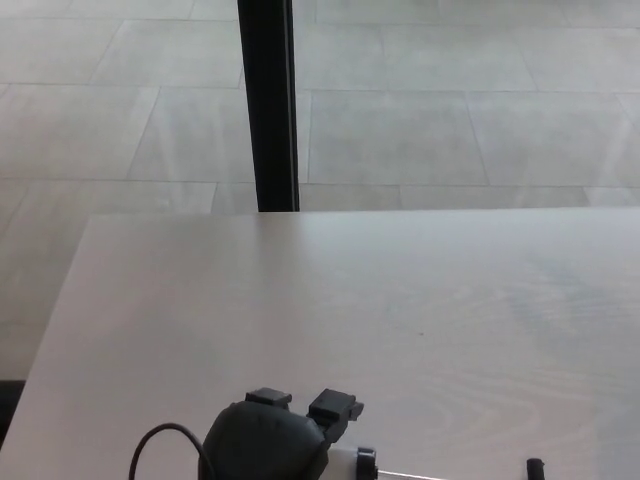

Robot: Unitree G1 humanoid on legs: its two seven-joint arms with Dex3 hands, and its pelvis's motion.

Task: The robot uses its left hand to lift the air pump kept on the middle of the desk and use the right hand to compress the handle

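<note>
Pale wood-grain worktop [330, 300] fills the lower view; at its near edge the left hand [268, 445] is wrapped around the white air pump [345, 464], whose thin rod runs right to a small black handle tip [535, 466]; a cable [165, 445] loops beside the hand; the right hand is out of sight; a black post [266, 100] stands beyond.

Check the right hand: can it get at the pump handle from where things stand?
Probably yes. The small black handle end sits free over bare desk, nothing around it, but the right hand is out of view. The left hand holds the air pump.
</note>
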